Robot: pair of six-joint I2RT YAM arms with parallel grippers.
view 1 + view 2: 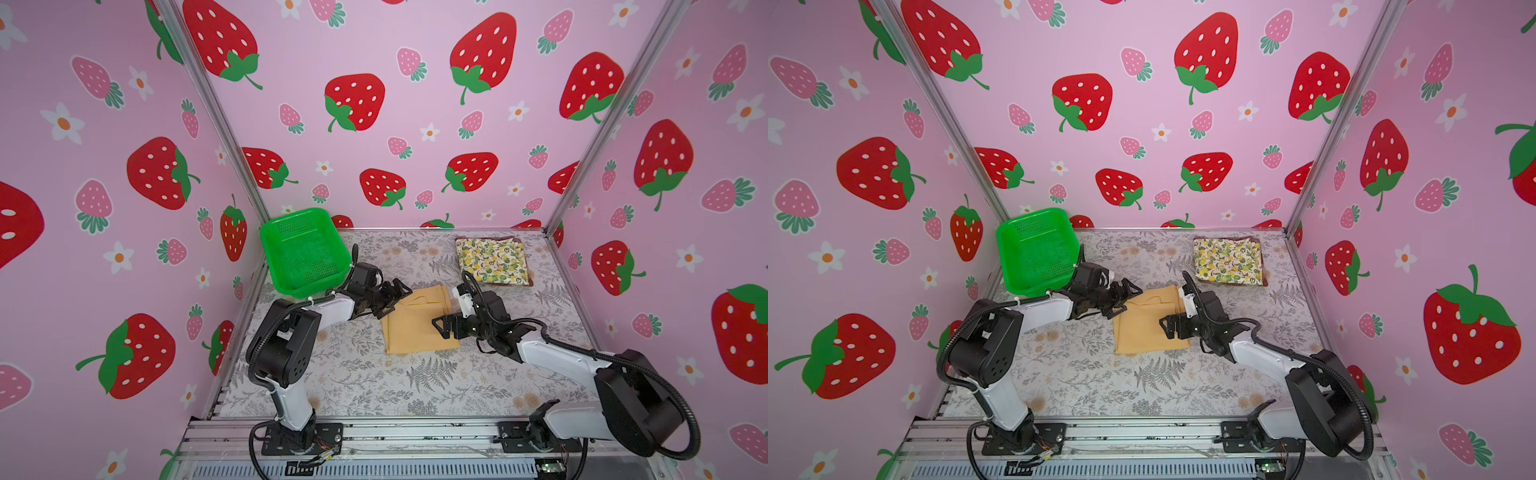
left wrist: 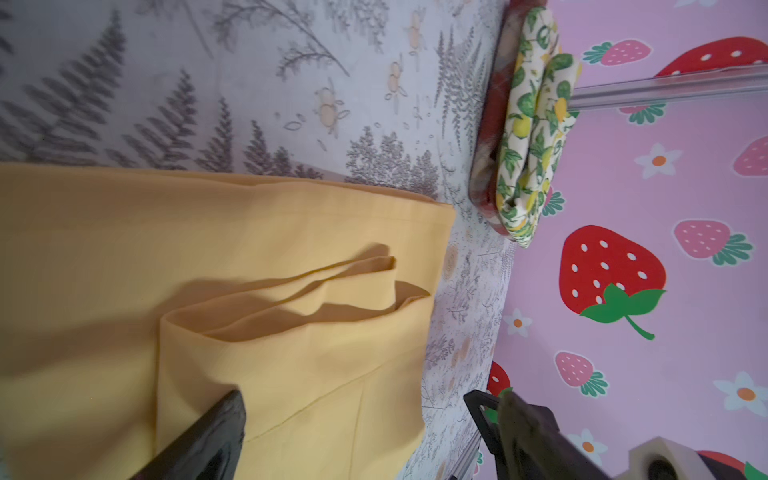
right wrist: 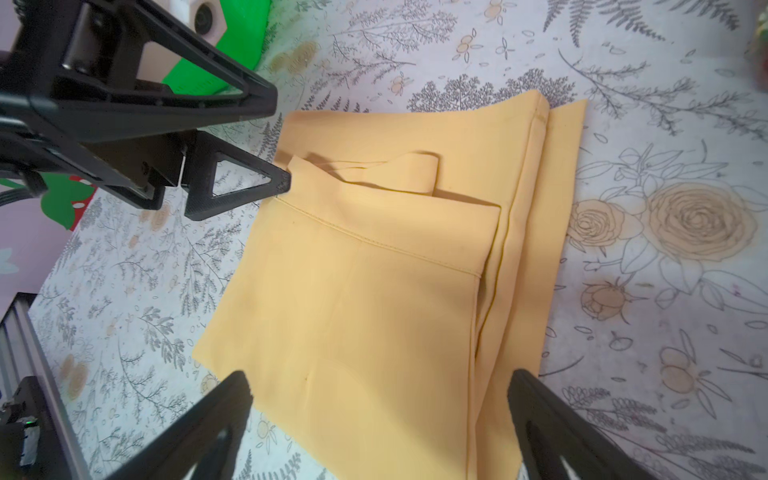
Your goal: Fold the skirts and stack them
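I'm looking down at the mustard skirt (image 1: 417,324) (image 1: 1150,328), which is lying folded near the middle of the table (image 1: 374,374), with a loose flap standing up along its far edge. The left gripper (image 1: 397,299) (image 1: 1127,297) is sitting at the skirt's far left corner with its jaws spread wide and gripping nothing. In the right wrist view one of its fingertips (image 3: 284,185) is sitting right at the flap's corner, and I cannot tell whether it is touching. The right gripper (image 1: 442,326) (image 1: 1169,326) is hanging over the skirt's right side, jaws also gaping wide and empty, and in its own wrist view the cloth (image 3: 374,291) is showing between them. The lemon skirt (image 1: 492,259) (image 2: 532,137) is lying folded at the far right of the table on top of the plaid skirt (image 1: 530,282) (image 2: 488,137), well apart from the mustard one. The basket (image 1: 291,216) (image 1: 1034,216) is standing at the far left corner
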